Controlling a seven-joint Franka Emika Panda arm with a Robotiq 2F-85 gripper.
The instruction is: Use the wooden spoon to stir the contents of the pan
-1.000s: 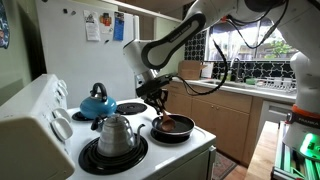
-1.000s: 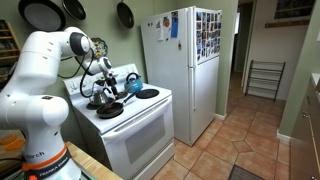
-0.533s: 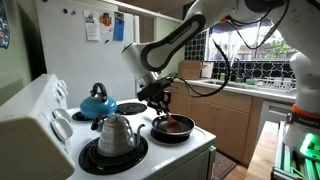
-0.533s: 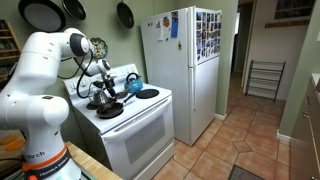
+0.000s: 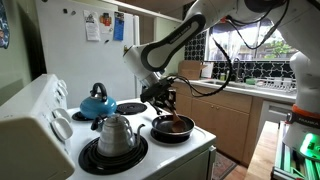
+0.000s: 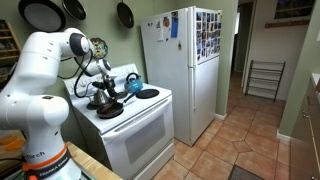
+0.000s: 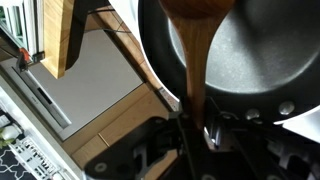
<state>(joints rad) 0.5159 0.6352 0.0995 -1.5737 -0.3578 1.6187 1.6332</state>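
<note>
The black pan (image 5: pixel 173 130) sits on the stove's front burner with nothing in it but the wooden spoon. It also shows in an exterior view (image 6: pixel 110 110) and fills the top of the wrist view (image 7: pixel 250 50). My gripper (image 5: pixel 163 98) hangs just above the pan, shut on the wooden spoon (image 7: pixel 197 50). The spoon's light brown handle runs from my jaws (image 7: pixel 195 125) toward the pan, and its bowl reaches over the pan's inside. In one exterior view the spoon can be made out in the pan.
A shiny steel kettle (image 5: pixel 116 134) stands on the burner next to the pan, and a blue kettle (image 5: pixel 96 102) on the back burner. A white fridge (image 6: pixel 185 60) stands beside the stove (image 6: pixel 135 125). Wooden cabinets and a counter (image 5: pixel 225 105) lie behind the pan.
My gripper has shifted slightly over the pan with the spoon in it, moving the spoon a little toward the pan's middle. The kettles have not moved.
</note>
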